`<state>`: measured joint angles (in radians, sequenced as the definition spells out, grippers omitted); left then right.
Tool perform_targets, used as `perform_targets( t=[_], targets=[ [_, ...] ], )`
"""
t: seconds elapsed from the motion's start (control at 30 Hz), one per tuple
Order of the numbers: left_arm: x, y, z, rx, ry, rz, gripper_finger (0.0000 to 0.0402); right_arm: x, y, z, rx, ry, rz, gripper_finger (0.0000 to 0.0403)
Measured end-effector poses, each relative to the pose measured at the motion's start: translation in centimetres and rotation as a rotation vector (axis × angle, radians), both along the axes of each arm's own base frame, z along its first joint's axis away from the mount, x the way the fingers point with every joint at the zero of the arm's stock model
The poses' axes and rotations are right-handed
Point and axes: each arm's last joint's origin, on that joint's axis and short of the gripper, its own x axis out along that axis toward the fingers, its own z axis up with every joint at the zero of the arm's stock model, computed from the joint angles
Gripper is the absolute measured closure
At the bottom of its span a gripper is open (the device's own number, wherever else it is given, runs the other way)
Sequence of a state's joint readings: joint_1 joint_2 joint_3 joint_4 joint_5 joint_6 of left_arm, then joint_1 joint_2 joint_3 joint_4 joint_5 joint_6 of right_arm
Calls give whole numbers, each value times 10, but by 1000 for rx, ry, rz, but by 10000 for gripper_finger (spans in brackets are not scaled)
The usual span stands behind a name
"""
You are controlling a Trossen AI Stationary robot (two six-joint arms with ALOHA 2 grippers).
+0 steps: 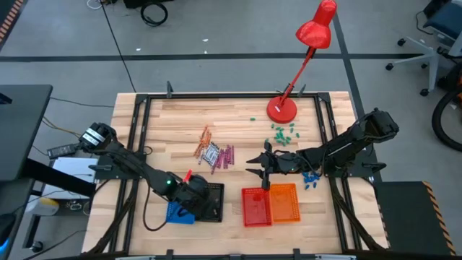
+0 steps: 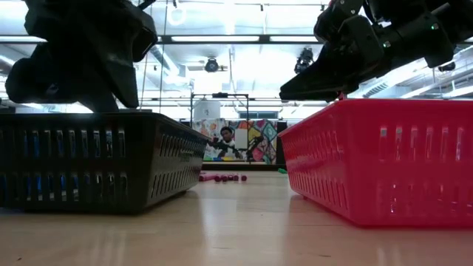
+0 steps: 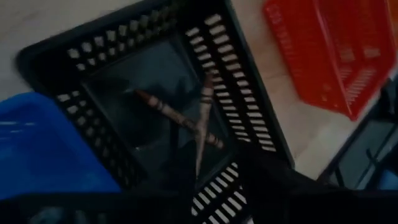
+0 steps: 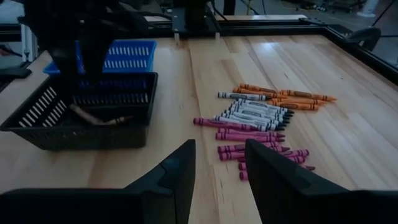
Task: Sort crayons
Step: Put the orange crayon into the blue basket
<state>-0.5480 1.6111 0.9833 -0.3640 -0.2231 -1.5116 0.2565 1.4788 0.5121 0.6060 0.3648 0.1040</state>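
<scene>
The crayons lie on the table in a loose pile: orange ones [image 4: 286, 98], grey-white ones [image 4: 252, 113] and purple-magenta ones [image 4: 249, 134]; the pile also shows in the high view [image 1: 215, 153]. Two brown crayons [image 3: 180, 118] lie crossed in the black basket [image 1: 209, 201]. My left gripper [image 1: 196, 193] hangs over that basket. My right gripper [image 1: 254, 166] is open and empty, above the table between the pile and the red basket [image 1: 254, 208].
A blue basket [image 1: 180, 214] stands against the black one, and an orange basket [image 1: 284, 201] beside the red one. A red desk lamp [image 1: 283, 108] stands at the far side. Green bits [image 1: 283, 134] and blue chunks [image 1: 310, 180] lie near the right arm.
</scene>
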Motion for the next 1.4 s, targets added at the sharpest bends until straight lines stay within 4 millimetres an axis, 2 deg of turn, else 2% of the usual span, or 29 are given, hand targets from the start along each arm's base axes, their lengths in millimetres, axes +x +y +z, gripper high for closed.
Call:
perform_targets(
  t=[0.13, 0.4, 0.6, 0.8, 1.0, 1.23, 1.4],
  targets=[
    [-2, 5, 10, 6, -25, -26, 262, 0, 0, 0, -2, 0, 0, 259],
    [-8, 35, 22, 130, 23, 5, 275, 0, 0, 0, -1, -4, 0, 259],
    [-4, 62, 19, 231, 93, -23, 278, 0, 0, 0, -17, 3, 6, 259],
    [-5, 99, 15, 374, 229, -13, 279, 0, 0, 0, -27, 4, 9, 259],
    [-8, 140, 4, 435, 341, -25, 279, 0, 0, -1, -30, 13, 9, 259],
    [-9, 188, -4, 477, 369, -17, 279, -1, 0, -1, -45, 21, 14, 259],
    [-7, 215, -8, 499, 373, -8, 279, -1, 0, -1, -49, 22, 15, 259]
  ],
)
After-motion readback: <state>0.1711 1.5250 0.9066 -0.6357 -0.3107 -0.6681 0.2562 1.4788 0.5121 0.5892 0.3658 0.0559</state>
